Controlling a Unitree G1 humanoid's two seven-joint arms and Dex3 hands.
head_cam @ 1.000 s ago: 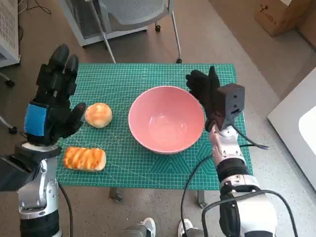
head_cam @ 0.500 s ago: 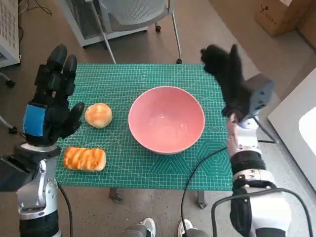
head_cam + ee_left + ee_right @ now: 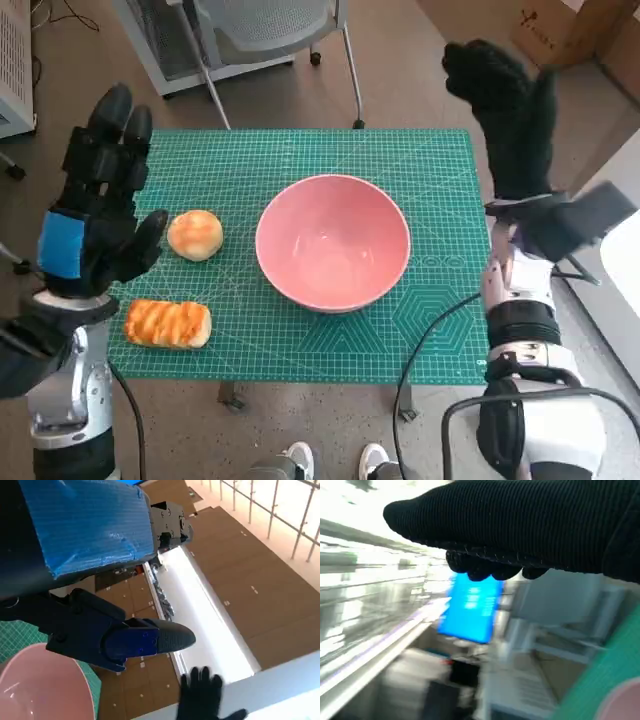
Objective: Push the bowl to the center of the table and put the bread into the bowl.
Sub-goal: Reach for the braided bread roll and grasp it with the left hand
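Note:
The pink bowl (image 3: 333, 241) stands empty near the middle of the green mat (image 3: 300, 170); its rim also shows in the left wrist view (image 3: 45, 685). A round bun (image 3: 195, 234) lies left of the bowl. A glazed long bread (image 3: 167, 323) lies near the mat's front left corner. My left hand (image 3: 95, 200) hovers open above the mat's left edge, just left of the bun, holding nothing. My right hand (image 3: 505, 105) is raised high over the table's right edge, fingers spread, empty, well clear of the bowl; it shows too in the left wrist view (image 3: 202, 692).
An office chair's base (image 3: 270, 35) stands beyond the table's far edge. A cardboard box (image 3: 565, 30) sits on the floor at the back right. A white surface (image 3: 615, 250) lies to the right of the table. Shoes (image 3: 330, 462) show below the front edge.
My right hand has lifted away from the bowl's right side, rising up and to the right beyond the table edge. The bowl, both breads and my left hand have hardly moved.

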